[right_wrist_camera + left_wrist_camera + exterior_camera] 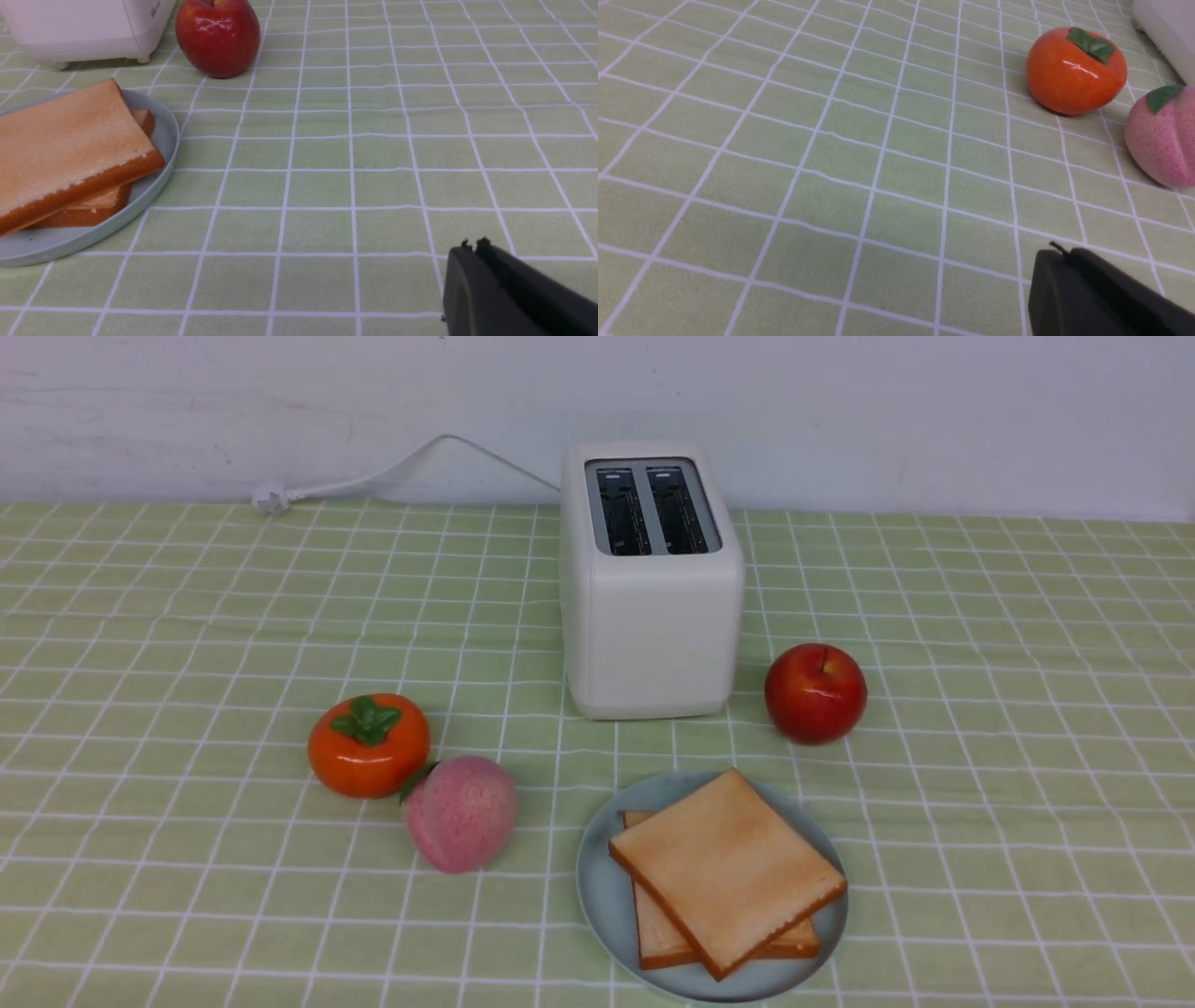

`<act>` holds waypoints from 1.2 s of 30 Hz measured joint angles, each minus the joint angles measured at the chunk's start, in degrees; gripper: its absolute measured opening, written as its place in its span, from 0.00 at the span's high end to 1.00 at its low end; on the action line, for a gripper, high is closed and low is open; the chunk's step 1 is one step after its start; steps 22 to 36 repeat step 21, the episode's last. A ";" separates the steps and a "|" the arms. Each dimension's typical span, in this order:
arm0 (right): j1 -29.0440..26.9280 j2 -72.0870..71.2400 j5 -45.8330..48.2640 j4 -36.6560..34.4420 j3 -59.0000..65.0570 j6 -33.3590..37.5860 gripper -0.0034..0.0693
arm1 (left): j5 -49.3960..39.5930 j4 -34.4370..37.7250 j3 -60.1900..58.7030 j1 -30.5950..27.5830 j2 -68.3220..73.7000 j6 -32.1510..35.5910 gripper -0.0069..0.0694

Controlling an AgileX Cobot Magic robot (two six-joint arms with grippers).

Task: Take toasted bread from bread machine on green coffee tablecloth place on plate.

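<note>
Two slices of toasted bread (726,870) (60,149) lie stacked flat on the pale blue-grey plate (597,896) (161,140), the top one turned askew over the lower. Behind the plate stands the white bread machine (651,616) (84,23) (1169,32), both top slots dark and empty. All rest on the green coffee tablecloth (187,616). Neither arm shows in the front view. My left gripper (1064,254) is shut with nothing in it, low over bare cloth, well short of the fruit. My right gripper (473,247) is shut and holds nothing, over cloth to the plate's right.
An orange persimmon (369,745) (1076,70) and a pink peach (460,813) (1162,135) sit left of the plate. A red apple (815,693) (217,36) sits right of the bread machine. The white power cord (373,478) runs back left along the wall.
</note>
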State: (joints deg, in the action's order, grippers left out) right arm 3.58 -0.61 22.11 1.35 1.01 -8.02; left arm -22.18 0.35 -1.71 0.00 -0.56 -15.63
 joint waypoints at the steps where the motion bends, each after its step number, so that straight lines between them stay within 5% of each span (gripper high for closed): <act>1: 0.00 0.00 0.00 0.00 0.00 0.00 0.96 | 0.00 0.00 0.00 0.00 0.00 0.00 0.93; 36: 0.00 0.00 0.00 0.00 0.00 0.00 0.96 | 0.00 0.00 0.00 0.00 0.00 0.00 0.91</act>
